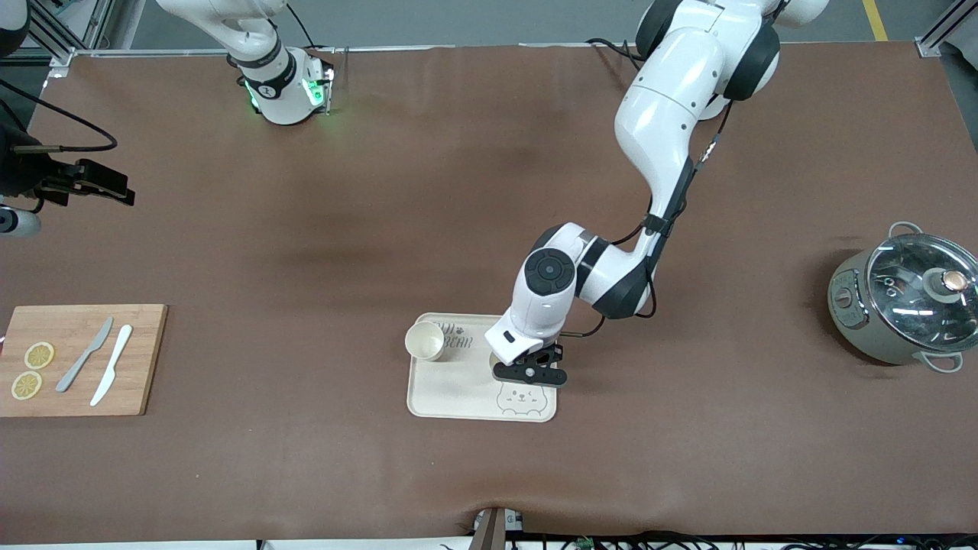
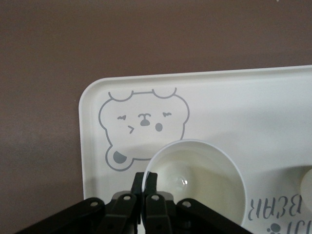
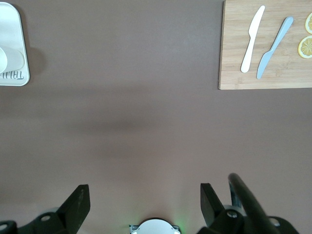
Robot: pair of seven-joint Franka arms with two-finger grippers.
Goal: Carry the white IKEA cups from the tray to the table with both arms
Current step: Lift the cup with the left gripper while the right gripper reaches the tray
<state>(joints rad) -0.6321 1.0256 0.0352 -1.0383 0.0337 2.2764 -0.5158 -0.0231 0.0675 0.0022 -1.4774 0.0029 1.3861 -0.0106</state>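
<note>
Even overhead light, soft shadows on the brown table point(image 1: 382, 191), glare on the pot lid point(image 1: 924, 279).

Only readable lettering is on the cream bear tray point(image 1: 451, 401): grey caps "BEAR" point(image 1: 456, 343) run along its edge farthest from the front camera, right next to the white cup point(image 1: 425, 340) standing on it, with a line above that the cup mostly covers. The left wrist view has the same "BEAR" point(image 2: 279, 208) upside down, plus a little paw-print mark point(image 2: 274, 227) by the line next to it, which is cut off and unreadable. The right wrist view only catches a few upside-down letters at the tray's edge point(image 3: 13, 75), too partial to make out.
</note>
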